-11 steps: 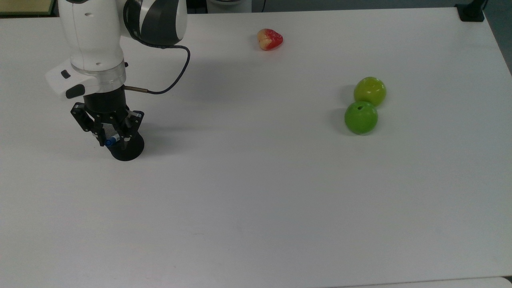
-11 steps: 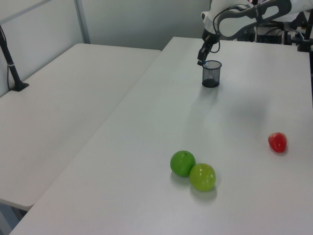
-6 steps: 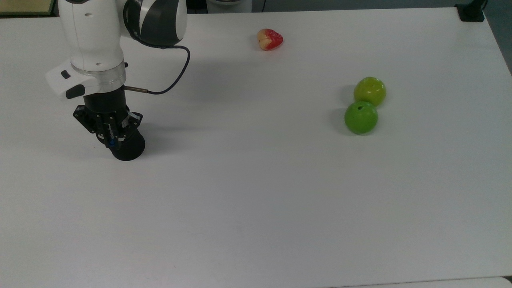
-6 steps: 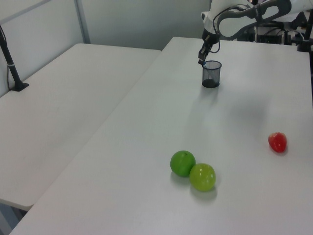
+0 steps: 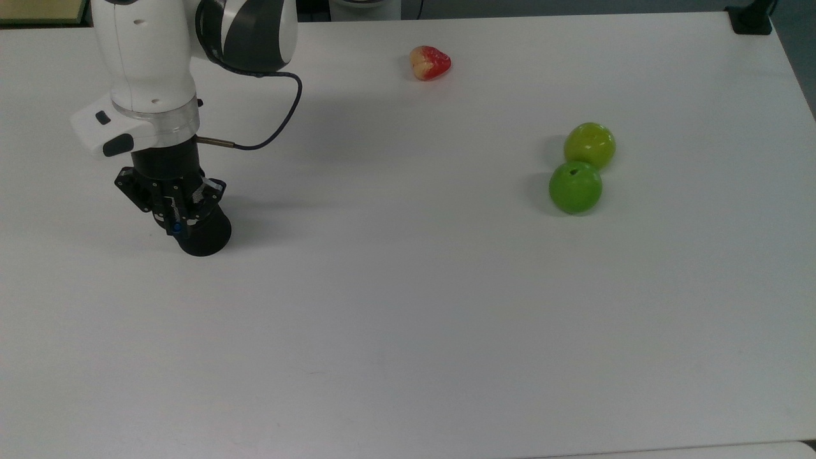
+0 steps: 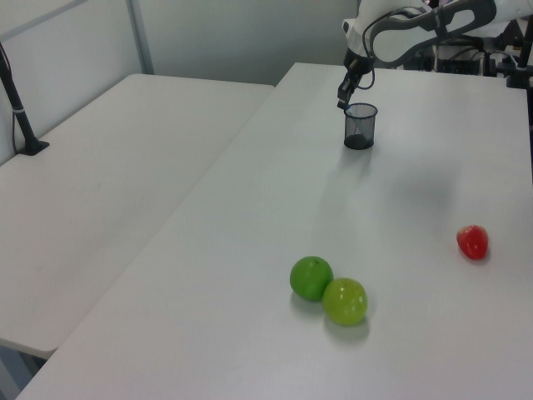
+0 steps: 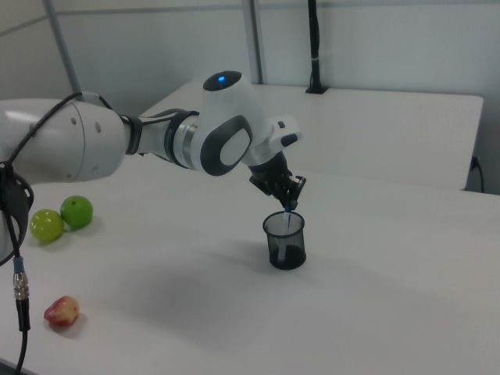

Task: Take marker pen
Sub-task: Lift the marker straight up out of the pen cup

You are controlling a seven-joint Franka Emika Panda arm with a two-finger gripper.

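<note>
Right view: the gripper [image 7: 291,201] hangs just above the black mesh cup [image 7: 284,241] on the white counter [image 7: 391,297], fingers clamped on the marker pen [image 7: 289,216] standing inside — best lifted straight up, grip firm, so the cup stays put.

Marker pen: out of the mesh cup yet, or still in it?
Still in. The right view shows the marker pen upright, its top pinched in the shut claw and its lower part below the mesh cup's rim.
</note>
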